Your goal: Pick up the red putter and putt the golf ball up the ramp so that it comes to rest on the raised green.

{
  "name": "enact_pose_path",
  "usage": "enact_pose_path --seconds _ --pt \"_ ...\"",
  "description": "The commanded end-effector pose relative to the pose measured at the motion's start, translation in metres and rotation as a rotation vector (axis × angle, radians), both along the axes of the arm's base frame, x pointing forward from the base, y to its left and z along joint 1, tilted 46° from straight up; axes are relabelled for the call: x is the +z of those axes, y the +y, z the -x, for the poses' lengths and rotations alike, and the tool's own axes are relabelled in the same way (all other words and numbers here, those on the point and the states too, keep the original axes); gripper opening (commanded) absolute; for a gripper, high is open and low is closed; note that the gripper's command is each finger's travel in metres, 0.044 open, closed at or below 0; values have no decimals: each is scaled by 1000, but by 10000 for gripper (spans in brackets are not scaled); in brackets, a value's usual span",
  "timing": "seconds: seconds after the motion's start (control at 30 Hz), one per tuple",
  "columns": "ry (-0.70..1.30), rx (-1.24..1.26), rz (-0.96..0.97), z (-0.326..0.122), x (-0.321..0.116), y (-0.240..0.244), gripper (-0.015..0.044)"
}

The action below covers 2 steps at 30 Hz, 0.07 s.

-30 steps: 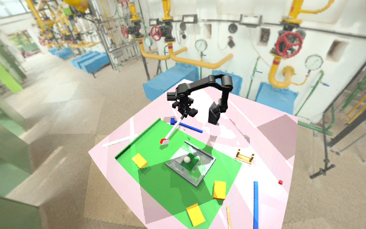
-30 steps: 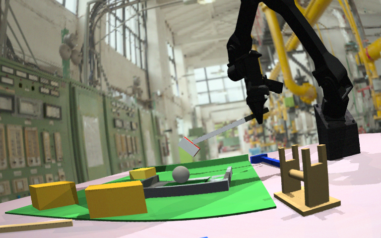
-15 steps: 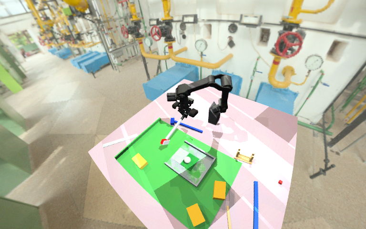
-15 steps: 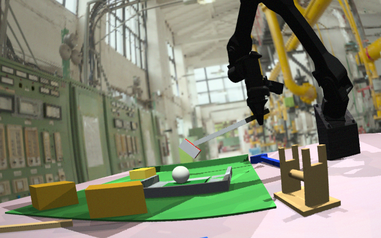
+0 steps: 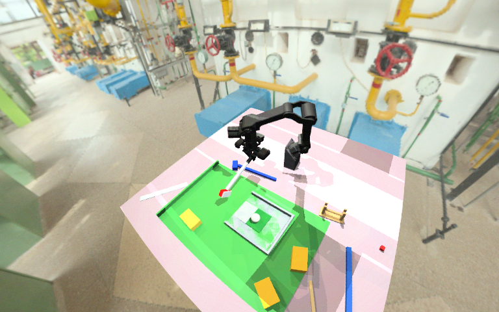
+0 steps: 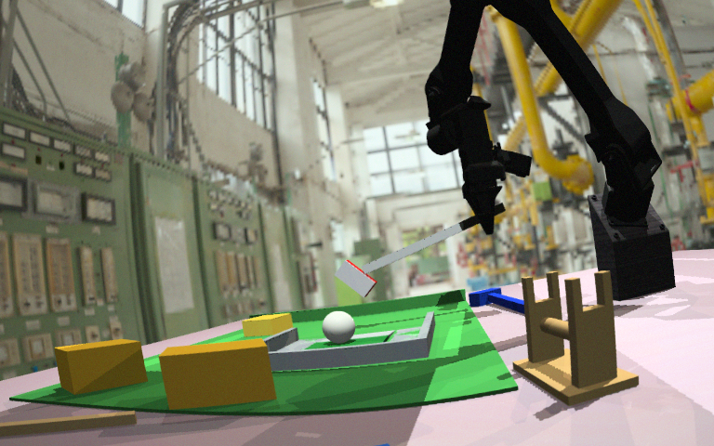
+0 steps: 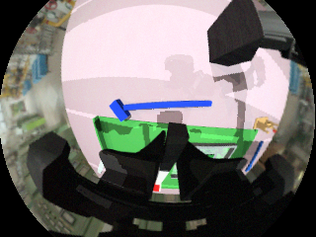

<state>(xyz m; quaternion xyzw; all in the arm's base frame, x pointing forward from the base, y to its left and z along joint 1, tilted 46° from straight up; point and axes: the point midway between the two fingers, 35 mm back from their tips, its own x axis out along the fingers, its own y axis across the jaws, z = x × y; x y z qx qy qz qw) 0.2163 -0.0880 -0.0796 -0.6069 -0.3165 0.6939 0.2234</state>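
Note:
My gripper [image 5: 252,158] [image 6: 489,219] [image 7: 169,133] is shut on the dark grip of the red putter [image 5: 237,176] [image 6: 416,249]. The putter slants down, its red and white head raised above the green mat [image 5: 206,238] [image 6: 368,391], clear of the ball. The white golf ball [image 5: 255,218] [image 6: 338,327] sits inside the grey-walled ramp platform [image 5: 245,238] [image 6: 352,358], on the green square [image 5: 262,223], near the ramp side. These frames alone cannot tell whether it is still. In the wrist view, the fingers hide most of the putter, with a little of its red head [image 7: 156,188] showing.
A blue putter [image 5: 257,173] [image 6: 505,301] [image 7: 168,106] lies beside the mat. Yellow blocks [image 5: 190,219] [image 5: 299,259] [image 5: 266,293] stand on the mat. A wooden rack [image 5: 332,217] [image 6: 626,377] stands beside it. A blue bar [image 5: 348,279] and red cube [image 5: 382,248] lie farther right.

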Motion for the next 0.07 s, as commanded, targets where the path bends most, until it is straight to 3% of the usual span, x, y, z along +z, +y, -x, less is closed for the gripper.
enact_pose_path --seconds 0.0,0.03 --pt "-1 -2 1 0 0 0 0" --pt "-1 -2 1 0 0 0 0"
